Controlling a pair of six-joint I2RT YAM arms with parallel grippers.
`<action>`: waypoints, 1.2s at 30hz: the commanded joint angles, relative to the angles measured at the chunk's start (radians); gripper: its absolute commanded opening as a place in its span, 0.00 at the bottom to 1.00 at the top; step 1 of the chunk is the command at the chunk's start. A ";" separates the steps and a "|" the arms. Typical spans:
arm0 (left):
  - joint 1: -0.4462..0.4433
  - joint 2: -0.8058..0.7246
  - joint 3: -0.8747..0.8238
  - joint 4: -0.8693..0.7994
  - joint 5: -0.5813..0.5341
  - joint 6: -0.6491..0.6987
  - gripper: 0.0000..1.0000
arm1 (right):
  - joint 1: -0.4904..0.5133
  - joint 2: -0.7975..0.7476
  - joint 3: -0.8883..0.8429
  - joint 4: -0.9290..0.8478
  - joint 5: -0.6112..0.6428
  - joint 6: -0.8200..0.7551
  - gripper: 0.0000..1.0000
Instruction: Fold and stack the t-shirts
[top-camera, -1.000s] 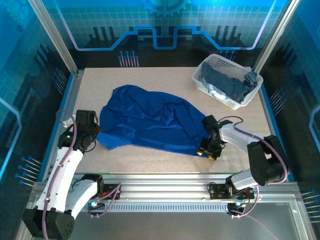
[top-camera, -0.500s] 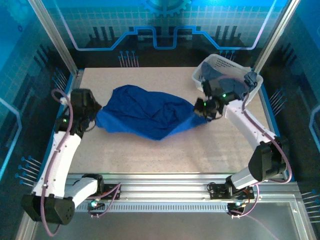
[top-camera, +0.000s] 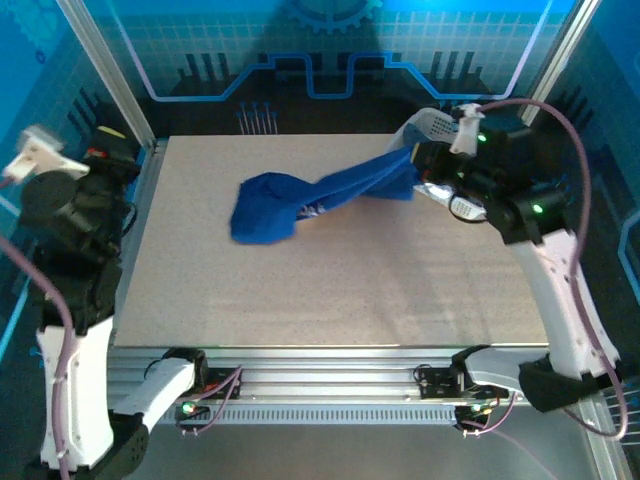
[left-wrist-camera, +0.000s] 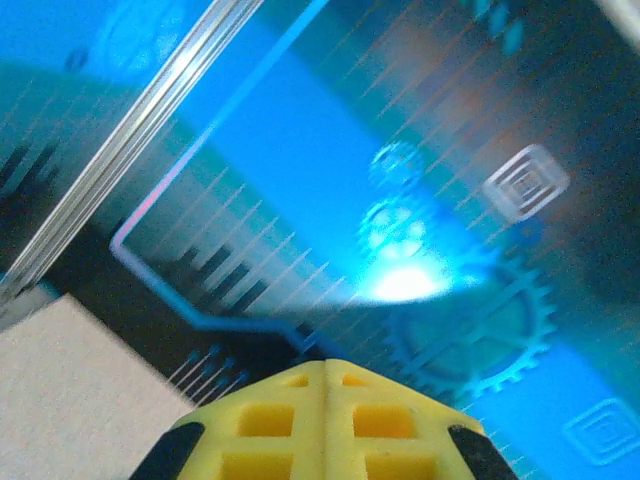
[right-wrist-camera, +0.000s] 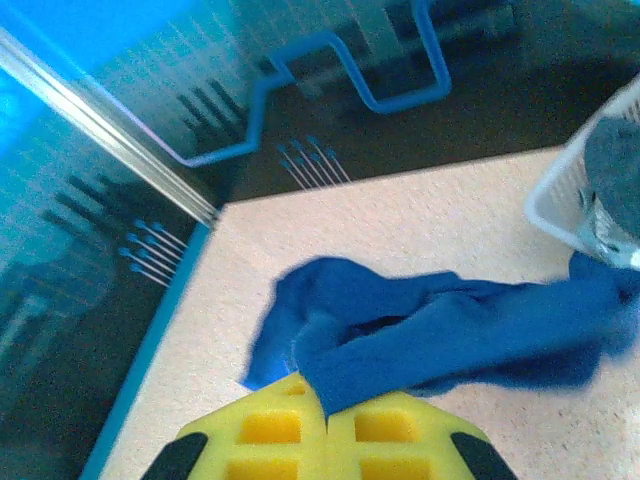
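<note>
Right claw (right-wrist-camera: 325, 398): closed on a pinch of the royal blue t-shirt (right-wrist-camera: 450, 335). The cloth emerges directly from between the yellow fingers (right-wrist-camera: 270, 428).

Left claw (left-wrist-camera: 325, 372): closed, with nothing between its fingers. It is raised off the bench (top-camera: 300, 290) at the left side and aimed at the blue back panel (left-wrist-camera: 300, 150).

Position of the work: the t-shirt is gripped at one end only, above the right rear of the bench. From the grip it runs down and to the left as a twisted band. The lower end rests on the bench as a bunched heap, left of centre. Which part of the garment is gripped cannot be told.

Beyond the grip, the white lattice basket (right-wrist-camera: 560, 205) stands in the far right corner, partly behind the right arm in the overhead view. A grey-blue t-shirt (right-wrist-camera: 612, 160) lies inside it.

Step in hand (assessment): the first shirt is being opened out for folding. No fold is made and no stack is begun.

Next move (assessment):
1. Open the left claw and bring it down to the heap.
2. Take a second edge well apart from the right grip.
3. Draw the two grips apart to remove the twist.
4. Lower the cloth flat onto the bench.

Pulling further from one point is likely to tighten the twist.
</note>
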 joint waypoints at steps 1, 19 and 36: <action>-0.001 0.013 0.086 0.062 0.021 0.069 0.00 | -0.010 -0.060 0.036 0.040 -0.050 -0.024 0.00; -0.493 0.479 -0.608 0.035 0.489 -0.143 0.49 | -0.251 -0.047 -0.439 -0.163 0.051 0.010 0.00; -0.578 0.952 -0.350 0.066 0.613 0.338 0.51 | -0.288 -0.066 -0.497 -0.180 0.073 0.067 0.00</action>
